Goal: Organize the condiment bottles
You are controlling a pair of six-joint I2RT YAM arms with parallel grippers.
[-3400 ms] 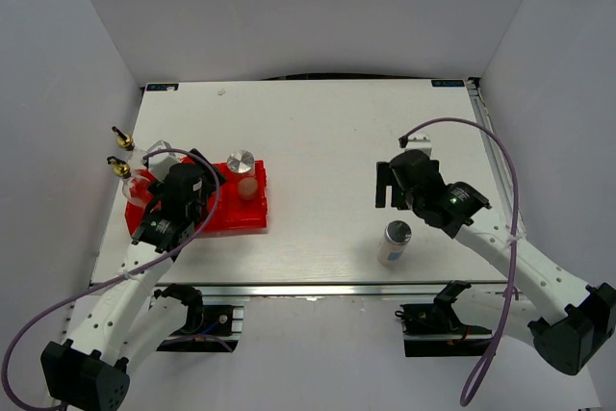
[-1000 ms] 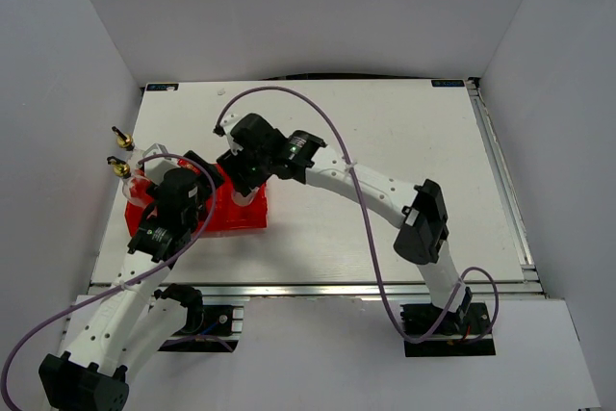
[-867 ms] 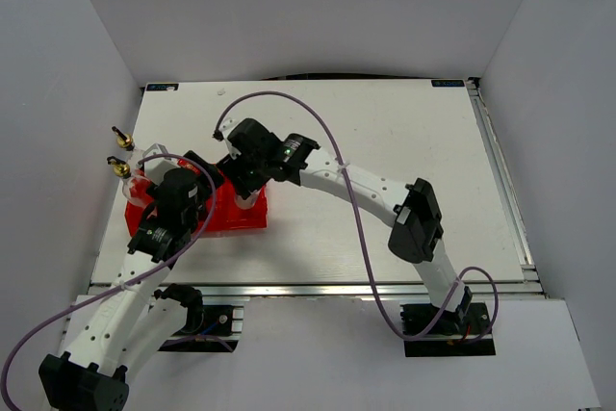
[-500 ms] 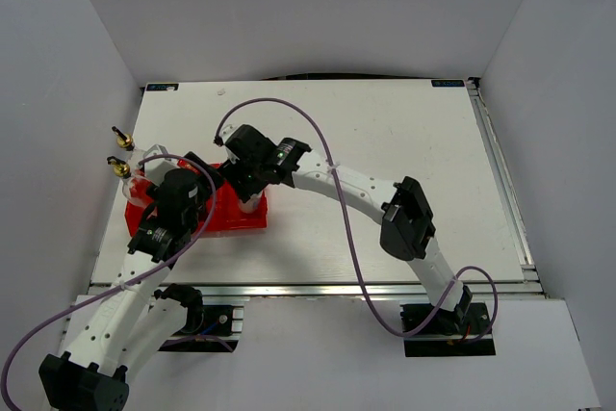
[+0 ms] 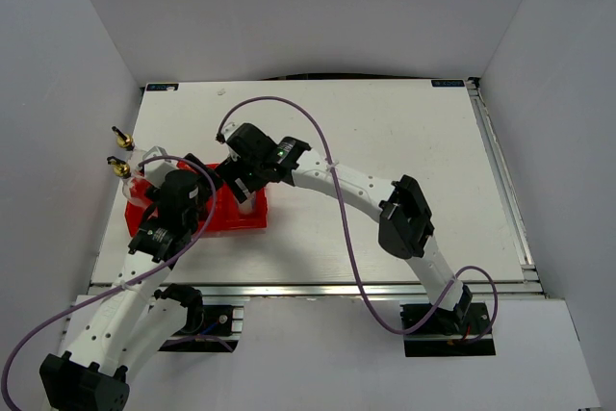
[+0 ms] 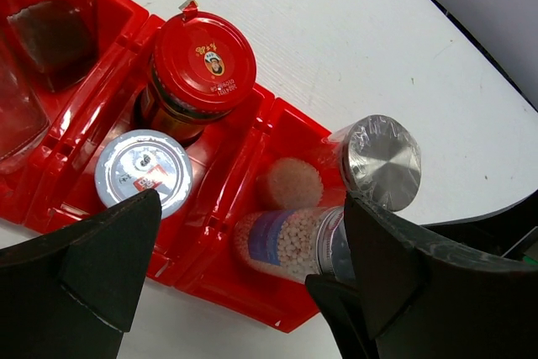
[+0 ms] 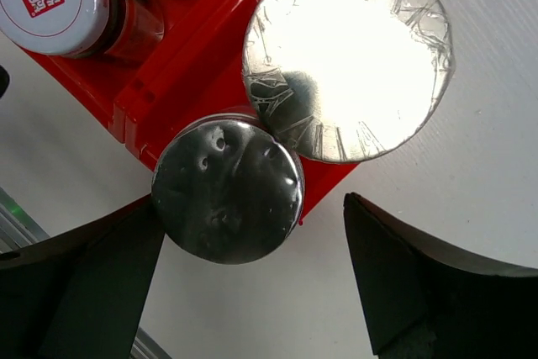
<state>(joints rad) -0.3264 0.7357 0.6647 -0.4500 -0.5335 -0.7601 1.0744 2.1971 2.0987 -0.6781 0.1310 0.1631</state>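
- Hazard, snagging: the right gripper (image 7: 252, 201) straddles the near shaker (image 7: 227, 191) at the right end of the red tray (image 7: 134, 111). One finger lies at the edge of the lid, and the far shaker (image 7: 349, 56) stands close against the near one. A withdrawal that is not straight up could drag a lid and topple either shaker.
- Hazard, seating: both shakers share the rightmost compartment, with the near one at the tray's near-right corner. It cannot be told whether its base sits flat. If the base rests on the wall, the shaker may fall onto the tabletop (image 5: 385, 132).
- Hazard, collision: the left gripper (image 6: 252, 199) hovers over the same tray, near the right arm. Simultaneous moves risk contact between the arms, or a knock to the red-capped jar (image 6: 204, 60).
- Right gripper: released, with fingers spread wider than the lid. The near shaker stands between them, closer to one finger. Contact there cannot be confirmed.
- Left gripper: spread wide, holding nothing and touching nothing visible.
- The glass bottles (image 6: 46, 31) occupy the tray's left end.
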